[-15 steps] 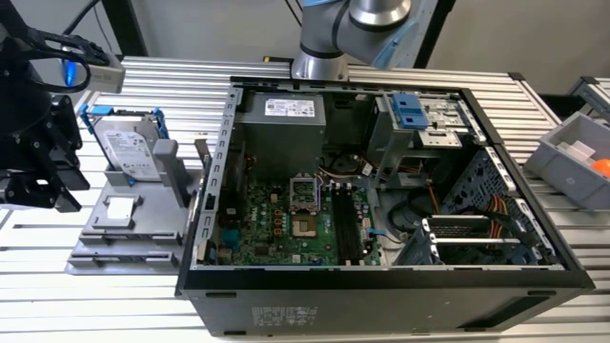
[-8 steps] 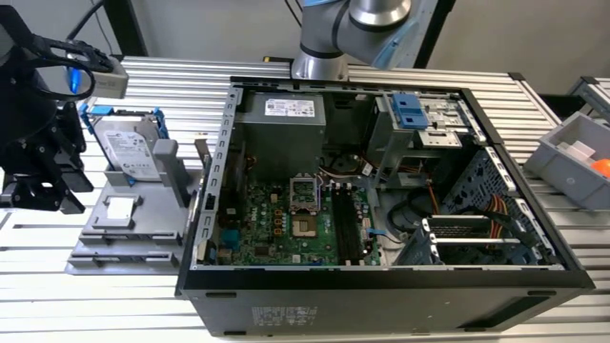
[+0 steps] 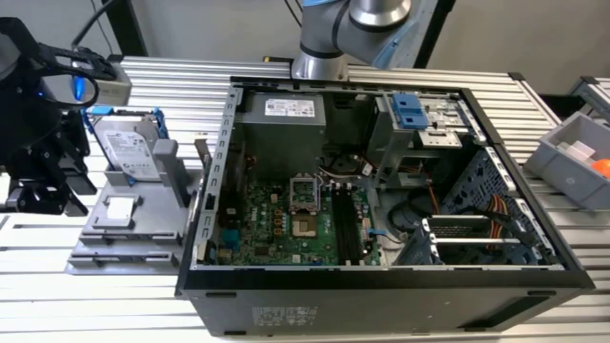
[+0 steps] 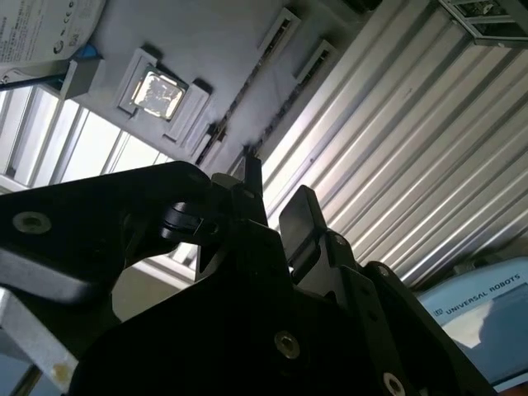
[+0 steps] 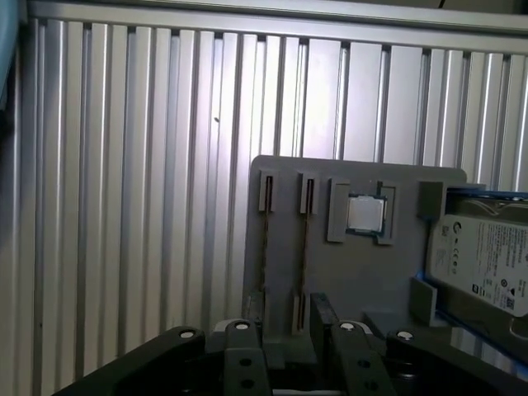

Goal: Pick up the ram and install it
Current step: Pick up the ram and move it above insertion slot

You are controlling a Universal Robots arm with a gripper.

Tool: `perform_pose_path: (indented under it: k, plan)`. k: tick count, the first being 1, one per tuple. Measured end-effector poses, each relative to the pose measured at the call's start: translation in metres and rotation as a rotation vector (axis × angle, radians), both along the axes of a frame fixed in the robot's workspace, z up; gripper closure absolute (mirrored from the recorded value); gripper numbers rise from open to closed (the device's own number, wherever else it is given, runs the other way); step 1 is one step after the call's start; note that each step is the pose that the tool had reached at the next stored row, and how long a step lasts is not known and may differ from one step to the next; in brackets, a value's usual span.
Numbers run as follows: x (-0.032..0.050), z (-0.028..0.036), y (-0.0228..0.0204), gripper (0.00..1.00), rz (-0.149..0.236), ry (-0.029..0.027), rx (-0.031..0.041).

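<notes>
grey holder (image 5: 355, 280) slot carrying the ram (image 5: 304, 256) edge-on, a thin brownish strip, its chips too faint to make out, beside a processor chip (image 5: 364, 214); just off its end, gripper (image 5: 285, 323) fingers parted, clasping nothing, bases cut off.

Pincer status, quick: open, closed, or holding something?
Pincer: open, holding nothing, over the grey tray.

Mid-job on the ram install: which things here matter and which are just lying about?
Job:
gripper, open, by the holder
ram stick, edge-on in the holder
black motherboard slots

Lying about:
hard drive
processor chip
grey bin
</notes>
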State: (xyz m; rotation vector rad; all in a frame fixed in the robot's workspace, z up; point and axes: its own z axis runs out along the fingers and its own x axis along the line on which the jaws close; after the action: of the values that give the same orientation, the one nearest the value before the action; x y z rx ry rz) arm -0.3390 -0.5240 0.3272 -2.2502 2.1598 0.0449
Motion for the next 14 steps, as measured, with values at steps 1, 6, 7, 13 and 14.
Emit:
perform_pose_path:
  k: [1,6,7,13,14]
  plan:
    - [0.0,-0.0007,0.0,0.0,0.0,0.0001,0.0]
    - [0.0,-0.0021,0.0,0.0,0.0,0.0003,-0.0007]
    - [0.0,-0.0022,0.0,0.0,0.0,0.0002,-0.0006]
    - [0.0001,-0.0061,0.0,0.0,0.0,0.0,-0.0005]
    - [0.0001,-0.0074,0.0,0.0,0.0,0.0,-0.0005]
